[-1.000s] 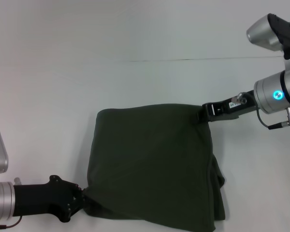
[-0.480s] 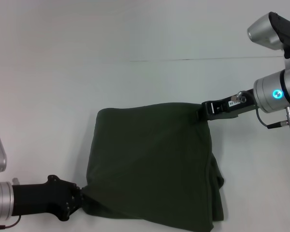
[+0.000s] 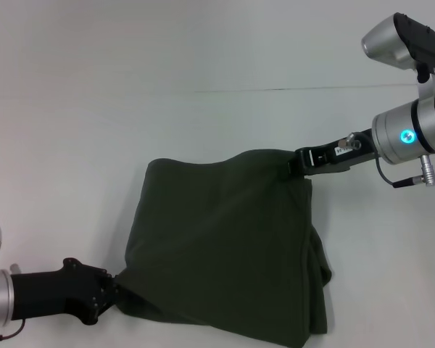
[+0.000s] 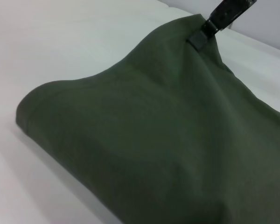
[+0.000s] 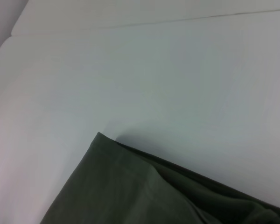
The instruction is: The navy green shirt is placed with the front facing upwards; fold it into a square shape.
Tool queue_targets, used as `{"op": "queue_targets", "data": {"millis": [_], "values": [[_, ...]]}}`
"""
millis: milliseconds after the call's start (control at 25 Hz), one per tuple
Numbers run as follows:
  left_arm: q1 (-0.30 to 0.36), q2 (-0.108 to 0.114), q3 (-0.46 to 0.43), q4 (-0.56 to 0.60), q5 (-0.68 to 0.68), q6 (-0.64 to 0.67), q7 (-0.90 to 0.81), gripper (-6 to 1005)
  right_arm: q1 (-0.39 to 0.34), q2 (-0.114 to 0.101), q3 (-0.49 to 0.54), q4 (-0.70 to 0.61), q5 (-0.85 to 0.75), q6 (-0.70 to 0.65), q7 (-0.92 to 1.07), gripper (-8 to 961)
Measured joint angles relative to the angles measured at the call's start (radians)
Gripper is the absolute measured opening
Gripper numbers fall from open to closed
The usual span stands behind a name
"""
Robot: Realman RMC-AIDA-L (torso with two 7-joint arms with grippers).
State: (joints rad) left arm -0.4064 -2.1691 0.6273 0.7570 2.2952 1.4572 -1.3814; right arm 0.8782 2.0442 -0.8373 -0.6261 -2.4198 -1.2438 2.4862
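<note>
Gripping opposite corners, both arms hold the navy green shirt (image 3: 228, 246), which lies already folded on the white worktop (image 3: 94, 130) with no lettering showing. The left gripper (image 3: 114, 293) has its fingers clamped on the near left corner; the right gripper (image 3: 296, 165) pinches the far right corner, lifting it slightly so the cloth tents between them. The line between the two grips crosses the shirt diagonally, and loose folds bunch along the right edge, so the right arm is nearer to them.
</note>
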Motion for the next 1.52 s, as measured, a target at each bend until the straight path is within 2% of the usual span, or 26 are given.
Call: {"op": "queue_targets", "data": {"millis": [400,600,920,1040,1240,1320,1440,1520], "values": [[0.002,0.0,-0.009,-0.001,0.005,0.031,-0.001,38,-0.006,0.0,0.003,0.0,0.004,0.004,0.004,142],[0.002,0.002,-0.042,0.001,0.001,0.069,-0.014,38,-0.018,-0.013,0.012,-0.008,0.013,-0.019,-0.001,165],[0.016,0.008,-0.075,0.051,0.019,0.086,-0.1,192,-0.08,-0.028,0.033,-0.081,0.018,-0.066,-0.007,201],[0.023,0.009,-0.087,0.083,0.024,0.124,-0.115,250,-0.111,-0.035,0.079,-0.124,0.05,-0.095,-0.021,436],[0.027,0.023,-0.177,0.129,0.037,0.249,-0.148,459,-0.174,-0.069,0.17,-0.134,0.173,-0.156,-0.089,688],[0.026,0.034,-0.217,0.147,0.036,0.295,-0.186,523,-0.204,-0.082,0.184,-0.132,0.222,-0.172,-0.107,754],[-0.009,0.057,-0.27,0.163,0.029,0.333,-0.33,618,-0.247,-0.088,0.192,-0.131,0.281,-0.185,-0.138,852],[-0.021,0.064,-0.273,0.159,0.029,0.334,-0.375,616,-0.276,-0.088,0.197,-0.126,0.316,-0.191,-0.174,887]]}}
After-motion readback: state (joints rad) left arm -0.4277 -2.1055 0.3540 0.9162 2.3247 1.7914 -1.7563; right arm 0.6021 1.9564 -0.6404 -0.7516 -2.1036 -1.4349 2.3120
